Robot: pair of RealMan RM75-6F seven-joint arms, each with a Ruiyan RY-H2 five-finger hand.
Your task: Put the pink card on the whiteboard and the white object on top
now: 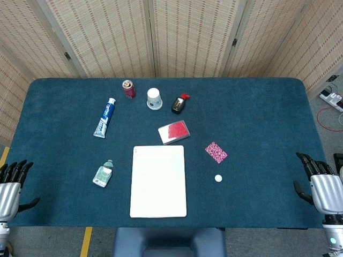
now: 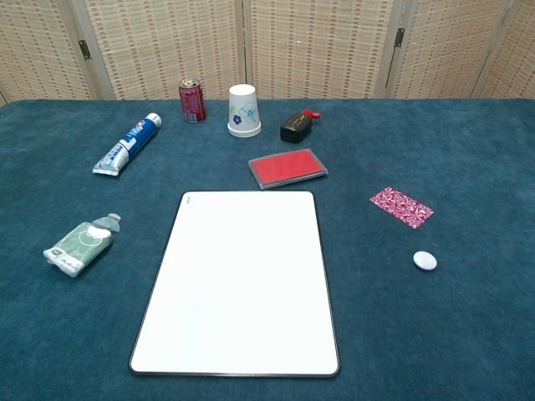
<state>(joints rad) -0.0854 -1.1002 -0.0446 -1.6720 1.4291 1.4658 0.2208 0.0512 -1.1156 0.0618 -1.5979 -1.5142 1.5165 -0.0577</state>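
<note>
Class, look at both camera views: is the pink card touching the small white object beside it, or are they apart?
Apart. The chest view shows a plain strip of blue table cloth between the pink card and the white object; the head view shows the same gap.

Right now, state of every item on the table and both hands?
whiteboard: flat, bare
pink card: flat on cloth, right of whiteboard
white object: on cloth, near card, apart from it
red pad: flat
paper cup: upside down
soda can: upright
toothpaste tube: lying
green tube: lying
dark bottle: lying
left hand: empty, fingers apart
right hand: empty, fingers apart
</note>
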